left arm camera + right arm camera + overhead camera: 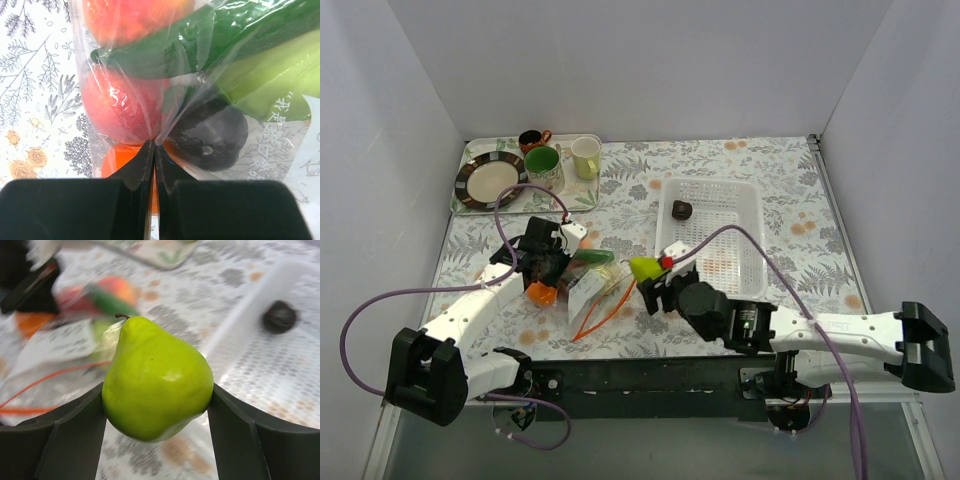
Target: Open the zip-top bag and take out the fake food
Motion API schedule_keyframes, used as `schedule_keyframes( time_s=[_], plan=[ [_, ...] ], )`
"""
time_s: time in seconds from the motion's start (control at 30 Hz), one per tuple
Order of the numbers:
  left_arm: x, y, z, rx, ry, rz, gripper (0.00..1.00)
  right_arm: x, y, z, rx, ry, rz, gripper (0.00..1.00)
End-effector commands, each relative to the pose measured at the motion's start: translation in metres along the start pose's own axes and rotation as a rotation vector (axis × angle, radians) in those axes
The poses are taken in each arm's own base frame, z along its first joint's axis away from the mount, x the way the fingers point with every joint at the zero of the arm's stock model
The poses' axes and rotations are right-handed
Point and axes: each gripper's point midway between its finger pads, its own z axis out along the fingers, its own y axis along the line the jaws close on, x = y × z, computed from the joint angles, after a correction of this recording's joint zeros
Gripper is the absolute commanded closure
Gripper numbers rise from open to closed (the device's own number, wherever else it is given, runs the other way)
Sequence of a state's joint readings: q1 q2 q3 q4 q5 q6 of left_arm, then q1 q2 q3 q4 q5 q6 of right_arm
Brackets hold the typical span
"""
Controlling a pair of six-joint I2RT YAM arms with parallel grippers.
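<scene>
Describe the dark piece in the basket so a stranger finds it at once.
Look for the white perforated basket right of the table's centre. In its far left corner lies a small piece, the only dark lump outside the bag.

- Soft, even light is falling from above in the top view; the walls (640, 70) are glowing white and my arms are casting only faint shadows on the table (800, 200).
- White glare is streaking across the bag (280, 145) and over the peach (120, 105) in my left wrist view.
- My left fingers (135, 170) are showing as flat black, with no detail.
- In my right wrist view the pear (155, 380) is sitting sharp and carrying a small highlight, while the bag and basket (280, 380) behind it are blurring out.
</scene>
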State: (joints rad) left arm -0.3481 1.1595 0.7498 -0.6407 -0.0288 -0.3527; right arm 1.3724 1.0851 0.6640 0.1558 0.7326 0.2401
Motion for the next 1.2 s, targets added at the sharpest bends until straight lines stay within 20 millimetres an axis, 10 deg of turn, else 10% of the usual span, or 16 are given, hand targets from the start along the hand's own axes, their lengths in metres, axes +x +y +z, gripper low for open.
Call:
schedule_keyframes(
  time_s=[0.0, 0.13, 0.27, 0.47, 0.6, 0.73, 0.83, 1.03, 1.17],
  plan=[
    [-0.007, -0.002, -0.011, 0.017, -0.022, -0.027, 1.00, -0.031, -0.096, -0.003, 0.329, -0.068, 0.062, 0.58],
    [-0.008, -0.002, -0.012, 0.018, -0.027, -0.032, 1.00, -0.020, -0.156, 0.001, 0.475, -0.029, 0.124, 0.55],
    [-0.007, -0.003, -0.010, 0.019, -0.024, -0.038, 1.00, -0.002, -0.163, 0.010, 0.495, 0.103, 0.094, 0.03],
    [-0.005, -0.003, -0.008, 0.021, -0.018, -0.032, 1.00, -0.017, -0.164, 0.016, 0.525, 0.144, 0.066, 0.02],
    [-0.005, -0.003, -0.007, 0.020, -0.020, -0.027, 1.00, -0.036, -0.144, 0.019, 0.452, 0.120, 0.059, 0.02],
    [0.000, -0.003, -0.004, 0.018, -0.005, -0.022, 1.00, -0.054, -0.054, 0.022, 0.189, 0.041, -0.052, 0.02],
    [0.002, -0.003, -0.002, 0.012, -0.003, -0.019, 1.00, -0.032, 0.006, 0.020, 0.038, 0.065, -0.122, 0.10],
    [0.001, -0.003, -0.001, 0.016, -0.001, -0.024, 1.00, 0.018, 0.064, 0.027, -0.090, 0.121, -0.133, 0.93],
    [0.002, -0.004, -0.002, 0.020, 0.003, -0.022, 1.00, 0.026, 0.075, 0.037, -0.103, 0.128, -0.125, 0.94]
  ],
)
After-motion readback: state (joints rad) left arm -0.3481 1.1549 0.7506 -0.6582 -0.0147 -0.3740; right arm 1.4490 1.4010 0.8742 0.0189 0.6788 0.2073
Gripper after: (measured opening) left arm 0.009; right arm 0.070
